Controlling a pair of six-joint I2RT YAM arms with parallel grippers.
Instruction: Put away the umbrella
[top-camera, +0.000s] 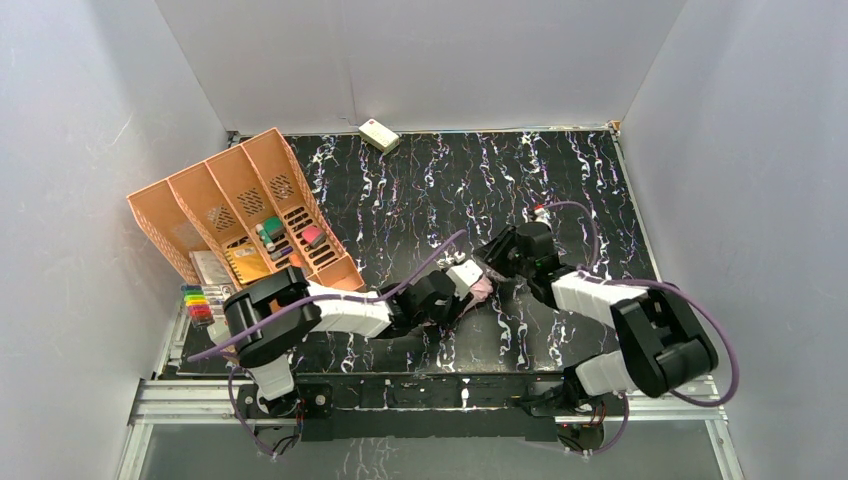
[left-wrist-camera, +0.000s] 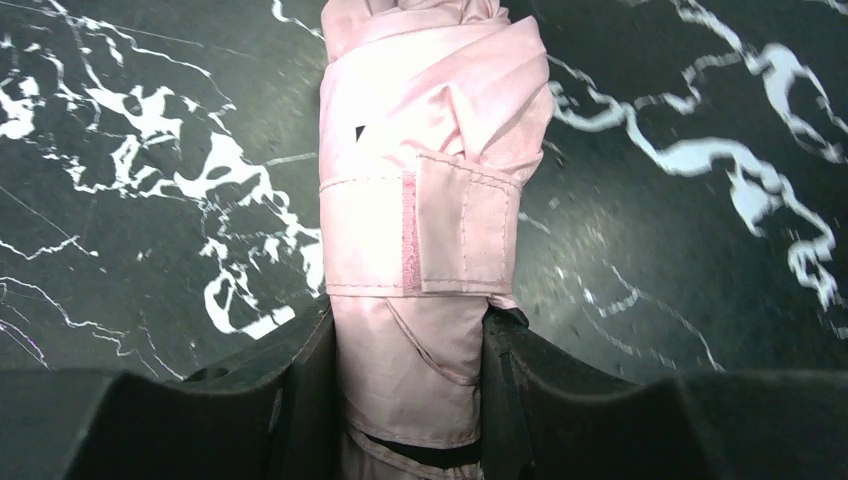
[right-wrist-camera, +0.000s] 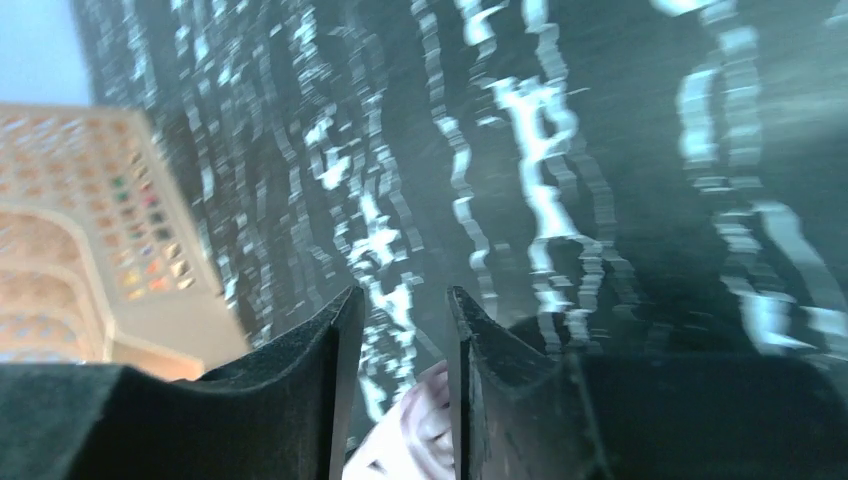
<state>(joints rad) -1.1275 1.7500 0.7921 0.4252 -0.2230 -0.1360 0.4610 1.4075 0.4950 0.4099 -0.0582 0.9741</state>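
L wrist view only: left gripper pinches the rolled pink umbrella, strap closed round it. R wrist view: right gripper jaws spread, tabletop visible through the gap. Top view: both grippers meet mid-table; orange organizer at left; table open toward far and right edges.

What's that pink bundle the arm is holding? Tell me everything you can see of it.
It is a folded umbrella. Its shiny pale-pink fabric is wrapped tightly into a creased roll and bound by a stitched strap fastened around its middle. A little black shows at its lower end. The left gripper is clamped on it just below the strap, pinching it from both sides, with the dark marbled table behind it.
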